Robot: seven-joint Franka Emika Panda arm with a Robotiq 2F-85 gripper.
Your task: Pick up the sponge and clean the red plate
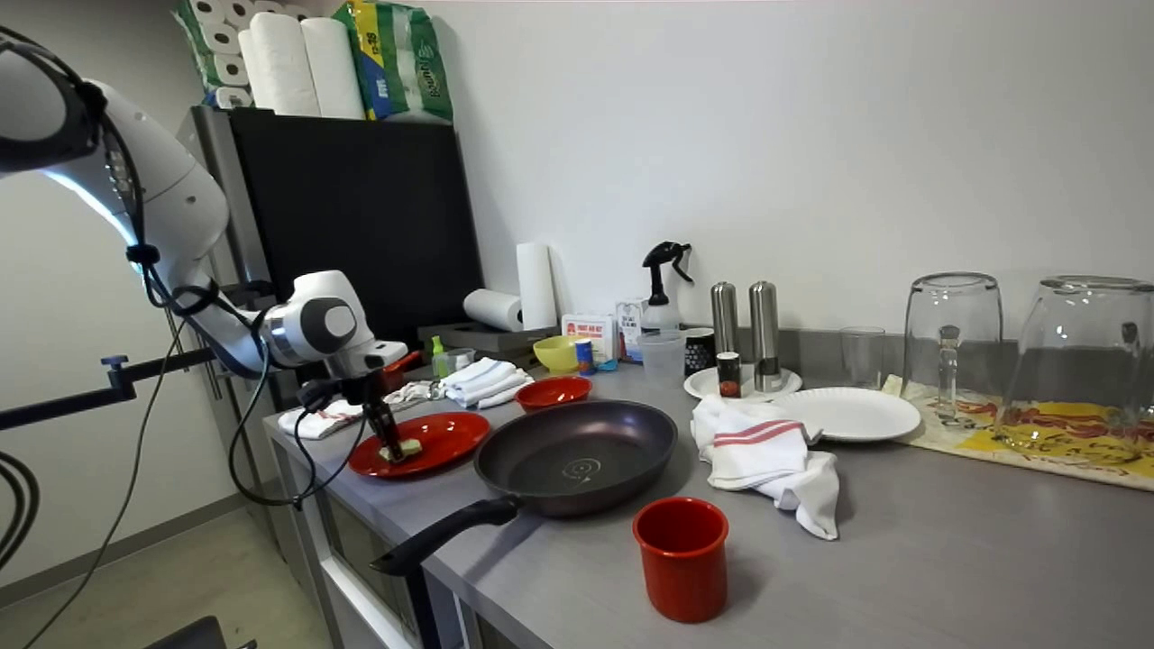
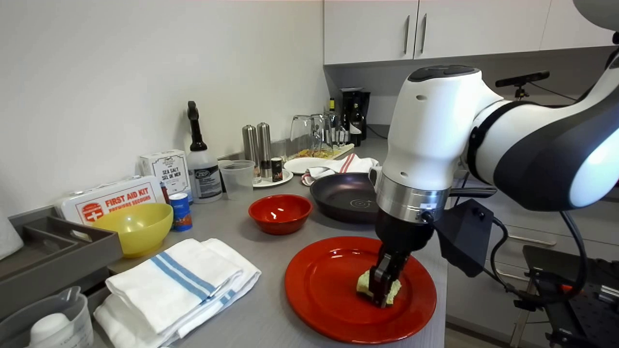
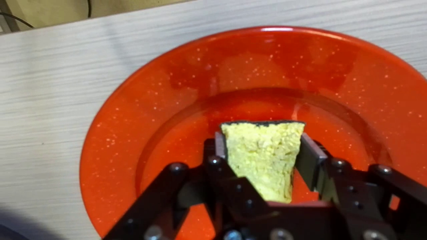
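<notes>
The sponge (image 3: 260,156), yellow-green with a thin dark layer along its far edge, is squeezed between the pads of my gripper (image 3: 265,146). Beneath it is the red plate (image 3: 133,113), round and glossy with pale specks, lying flat on the counter. In both exterior views the gripper (image 2: 381,292) points down over the plate (image 2: 316,285), inside its rim. The sponge (image 2: 393,291) appears down at the plate's surface; its underside is hidden, so firm contact cannot be confirmed. One finger covers part of the sponge in an exterior view.
A black frying pan (image 1: 577,451) lies beside the plate, its handle reaching past the counter edge. Close by are a small red bowl (image 2: 280,213) and folded white towels (image 2: 179,285). A tall red cup (image 1: 682,577) stands near the front edge. The counter edge (image 3: 100,17) runs near the plate.
</notes>
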